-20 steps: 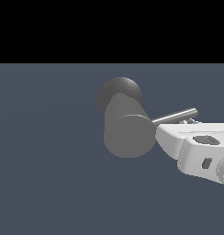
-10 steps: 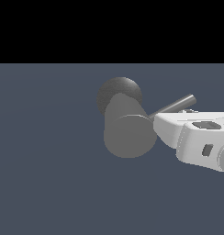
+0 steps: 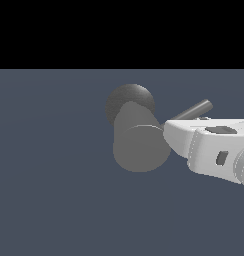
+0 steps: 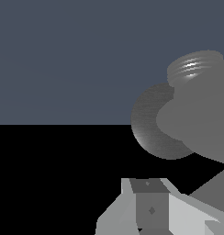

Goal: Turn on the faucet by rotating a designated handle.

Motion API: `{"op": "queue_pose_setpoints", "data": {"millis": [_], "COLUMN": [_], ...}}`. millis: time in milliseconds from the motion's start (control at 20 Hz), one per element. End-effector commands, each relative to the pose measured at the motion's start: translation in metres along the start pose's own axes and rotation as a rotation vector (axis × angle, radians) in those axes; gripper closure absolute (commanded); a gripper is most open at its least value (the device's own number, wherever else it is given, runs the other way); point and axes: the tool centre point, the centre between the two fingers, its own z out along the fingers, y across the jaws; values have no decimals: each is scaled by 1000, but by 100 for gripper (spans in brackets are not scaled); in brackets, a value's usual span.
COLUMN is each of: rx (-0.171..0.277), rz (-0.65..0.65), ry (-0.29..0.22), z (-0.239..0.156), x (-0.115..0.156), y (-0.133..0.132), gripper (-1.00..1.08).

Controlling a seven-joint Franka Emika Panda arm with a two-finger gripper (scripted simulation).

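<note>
The faucet is a thick matte grey cylinder with its flat round face toward the exterior view and a darker dome behind it. Its handle, a thin grey rod, slants up toward the exterior view's right. My white gripper comes in from that side, just under the rod's lower part, with its tip against the cylinder's edge. Its fingers are hidden there. In the wrist view the faucet fills one side, and a grey finger block shows, but not any gap.
A flat dark blue-grey floor surrounds the faucet, with black background beyond it. My white arm fills the exterior view's right edge.
The handle has swung from nearly level to a steeper upward slant. My gripper has moved up and toward the cylinder, under the rod.
</note>
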Motion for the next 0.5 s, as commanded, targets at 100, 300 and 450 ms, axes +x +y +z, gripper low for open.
{"op": "queue_pose_setpoints", "data": {"millis": [100,300,450], "rx": [-9,-9,-9], "rz": [-12,-14,-16], "ry": [-46,-55,-62], "z": [2,2,2], "x": [-32,-45,-55], "y": [15,22,27], "gripper": [108,108,108]}}
